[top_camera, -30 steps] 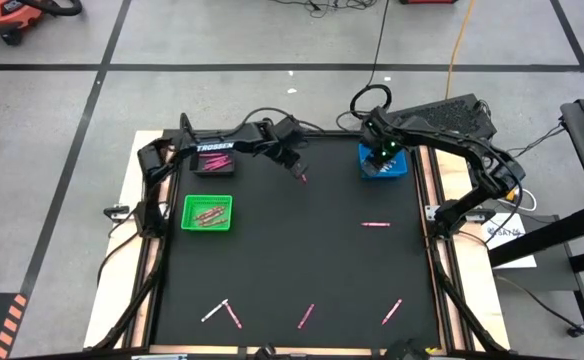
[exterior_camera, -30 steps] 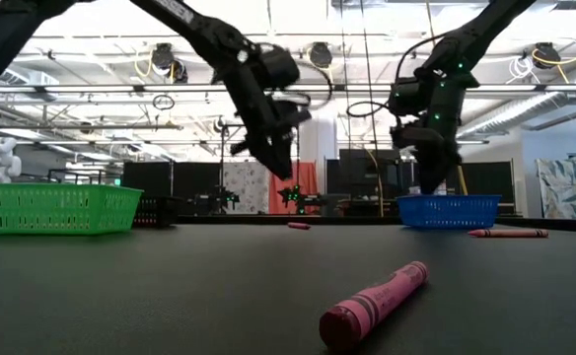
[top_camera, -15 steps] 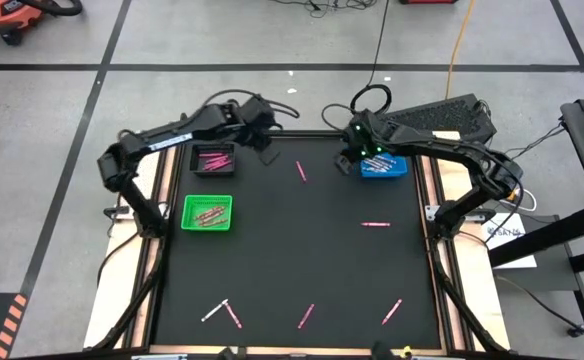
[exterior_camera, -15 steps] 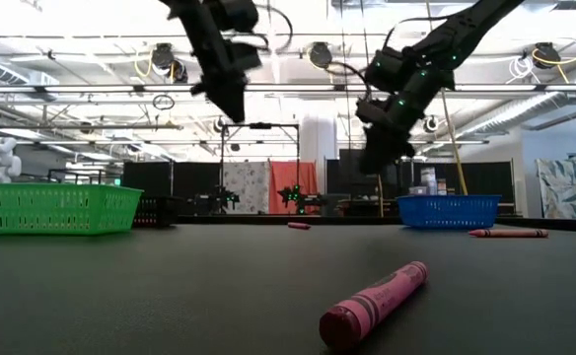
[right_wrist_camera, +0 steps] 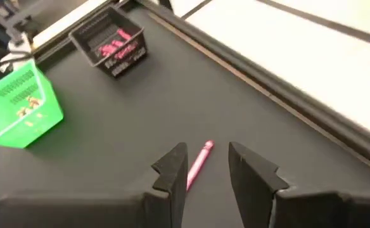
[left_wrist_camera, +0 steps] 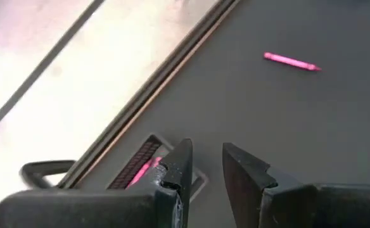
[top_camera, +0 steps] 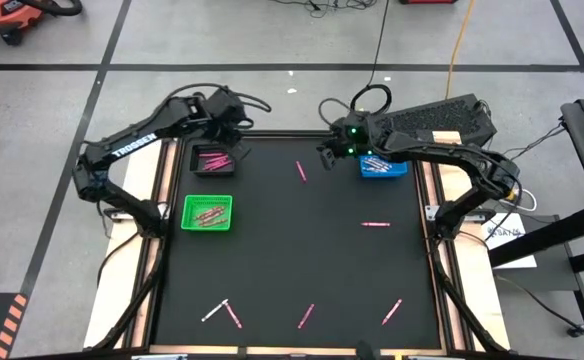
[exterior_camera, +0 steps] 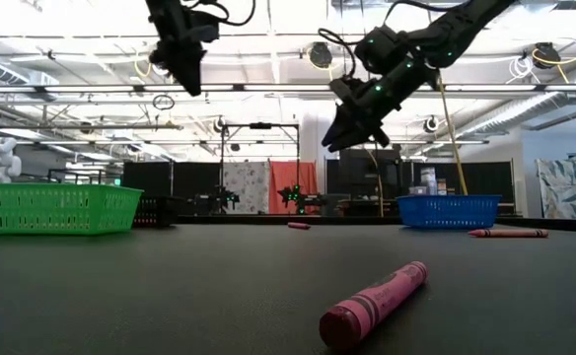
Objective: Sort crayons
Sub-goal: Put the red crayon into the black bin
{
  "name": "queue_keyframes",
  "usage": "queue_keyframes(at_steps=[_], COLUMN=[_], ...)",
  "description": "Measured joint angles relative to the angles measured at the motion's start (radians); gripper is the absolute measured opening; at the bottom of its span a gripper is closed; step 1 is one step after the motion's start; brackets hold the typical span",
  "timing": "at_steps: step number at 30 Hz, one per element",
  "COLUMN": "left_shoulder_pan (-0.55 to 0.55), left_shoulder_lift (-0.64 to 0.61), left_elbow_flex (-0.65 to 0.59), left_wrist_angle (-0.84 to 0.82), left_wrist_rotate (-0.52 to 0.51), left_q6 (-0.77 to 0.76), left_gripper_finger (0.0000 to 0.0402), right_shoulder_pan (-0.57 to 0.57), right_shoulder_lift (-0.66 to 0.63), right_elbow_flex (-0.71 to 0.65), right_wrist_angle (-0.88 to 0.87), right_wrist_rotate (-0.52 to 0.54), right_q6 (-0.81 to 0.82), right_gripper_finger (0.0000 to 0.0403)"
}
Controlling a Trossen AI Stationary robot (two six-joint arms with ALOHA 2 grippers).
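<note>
Above black mesh tray (top_camera: 213, 160) I see left gripper (left_wrist_camera: 205, 166) parted, empty; right gripper (right_wrist_camera: 206, 166) parted over thin pink crayon (right_wrist_camera: 198, 164).

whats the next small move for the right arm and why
Probably lower the right pincer straight down over the pink crayon and close. In the right wrist view its open fingers already frame that crayon, which lies loose on the black mat, apart from the black tray.
</note>
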Motion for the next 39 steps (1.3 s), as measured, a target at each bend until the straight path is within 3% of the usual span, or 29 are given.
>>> queue_keyframes(at_steps=[8, 15, 19, 39], left_shoulder_pan=[0.027, 0.028, 0.028, 0.034], left_shoulder_lift=[-0.045, -0.056, -0.056, -0.056], left_elbow_flex=[0.000, 0.000, -0.011, -0.027], left_wrist_angle=[-0.040, -0.092, -0.087, -0.080], left_wrist_rotate=[-0.009, -0.012, -0.013, -0.017], left_q6=[0.002, 0.025, 0.048, 0.070], left_gripper_finger=[0.0087, 0.0087, 0.0087, 0.0087], right_shoulder_pan=[0.042, 0.075, 0.080, 0.130], right_shoulder_lift=[0.162, 0.348, 0.422, 0.468], right_elbow_flex=[0.163, 0.381, 0.460, 0.488], right_wrist_angle=[-0.039, -0.307, -0.388, -0.401], right_wrist_rotate=[0.004, 0.146, 0.155, 0.157], right_q6=[0.027, -0.002, 0.002, 0.055], right_gripper_finger=[0.0102, 0.0102, 0.0102, 0.0102])
